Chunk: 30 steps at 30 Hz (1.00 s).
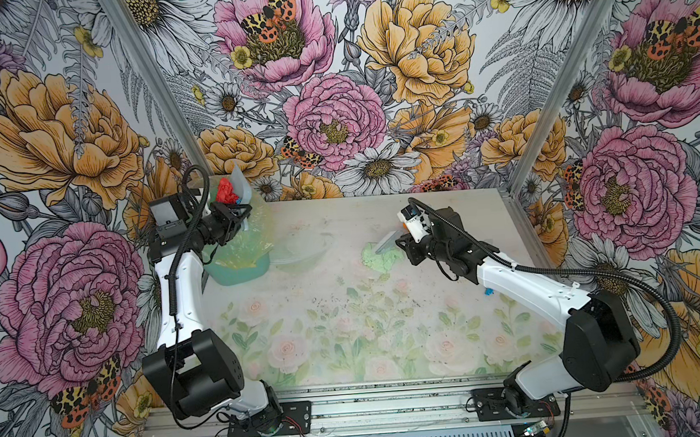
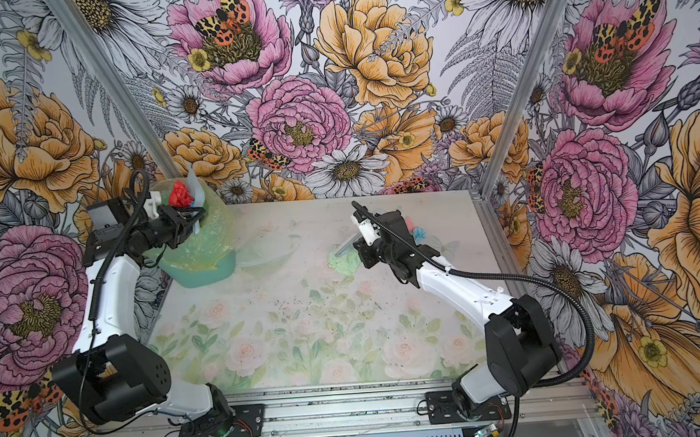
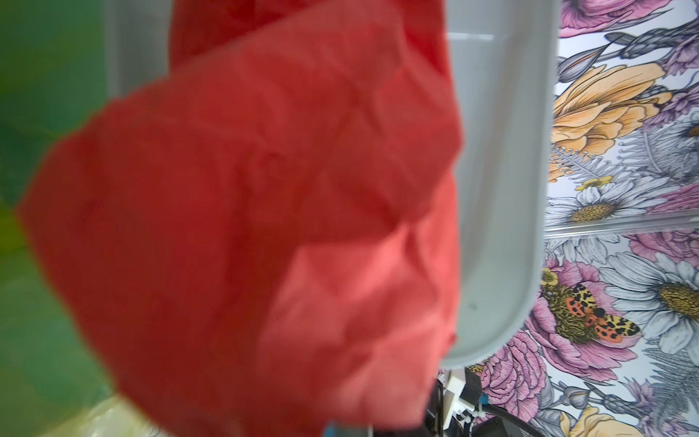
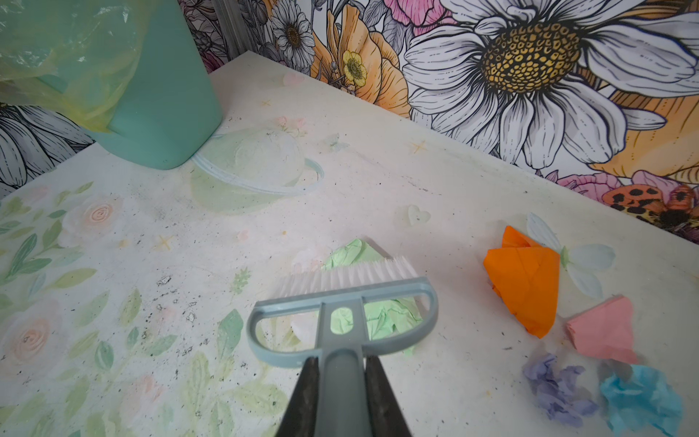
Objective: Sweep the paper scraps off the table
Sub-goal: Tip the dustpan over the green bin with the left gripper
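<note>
Both clamped: left gripper (image 1: pixel 242 218) holds the dustpan (image 1: pixel 241 183) and red wad (image 1: pixel 225 190) over the bin (image 1: pixel 239 272), right gripper (image 4: pixel 342 365) holds the hand brush (image 4: pixel 340 297) on a green wad (image 4: pixel 353 251).

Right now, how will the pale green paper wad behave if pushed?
The pale green paper wad looks thin and crumpled, so probably light, sliding easily. Its loose folds may flatten under the white bristles rather than roll.

table (image 1: pixel 348 353) front bare; bin (image 1: pixel 239 272) crowds far-left corner.
</note>
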Tool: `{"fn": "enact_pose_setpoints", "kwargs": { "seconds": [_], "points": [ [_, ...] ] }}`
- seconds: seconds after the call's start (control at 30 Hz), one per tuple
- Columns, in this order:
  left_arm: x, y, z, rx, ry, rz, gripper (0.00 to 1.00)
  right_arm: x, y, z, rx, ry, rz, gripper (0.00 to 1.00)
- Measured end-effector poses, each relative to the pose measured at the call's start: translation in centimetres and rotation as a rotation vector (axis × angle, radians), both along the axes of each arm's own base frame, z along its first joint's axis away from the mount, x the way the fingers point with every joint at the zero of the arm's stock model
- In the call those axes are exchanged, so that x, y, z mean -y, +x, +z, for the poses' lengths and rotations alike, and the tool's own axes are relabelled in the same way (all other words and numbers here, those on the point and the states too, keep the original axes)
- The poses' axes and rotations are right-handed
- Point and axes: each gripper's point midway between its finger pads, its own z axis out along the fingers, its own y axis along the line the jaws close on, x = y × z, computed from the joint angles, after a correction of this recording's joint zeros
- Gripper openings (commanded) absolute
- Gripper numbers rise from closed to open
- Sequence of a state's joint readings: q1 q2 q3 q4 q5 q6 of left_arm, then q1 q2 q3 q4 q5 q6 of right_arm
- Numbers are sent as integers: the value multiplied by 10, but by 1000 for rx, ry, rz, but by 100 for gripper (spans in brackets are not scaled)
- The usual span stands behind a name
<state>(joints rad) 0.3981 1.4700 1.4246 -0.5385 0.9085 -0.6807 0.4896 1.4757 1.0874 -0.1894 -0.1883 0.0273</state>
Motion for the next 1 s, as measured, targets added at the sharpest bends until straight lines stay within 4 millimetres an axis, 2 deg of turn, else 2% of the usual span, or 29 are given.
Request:
{"fn": "enact_pose_setpoints", "kwargs": {
  "seconds": [0.33,1.0],
  "points": [
    [7,-2,21,63,-153,-23,0,1,-1,-3,-6,-3,0,0],
    [-4,-5,40,108,-378,-3,0,3,-4,-10,-28,1,6,0]
  ]
}}
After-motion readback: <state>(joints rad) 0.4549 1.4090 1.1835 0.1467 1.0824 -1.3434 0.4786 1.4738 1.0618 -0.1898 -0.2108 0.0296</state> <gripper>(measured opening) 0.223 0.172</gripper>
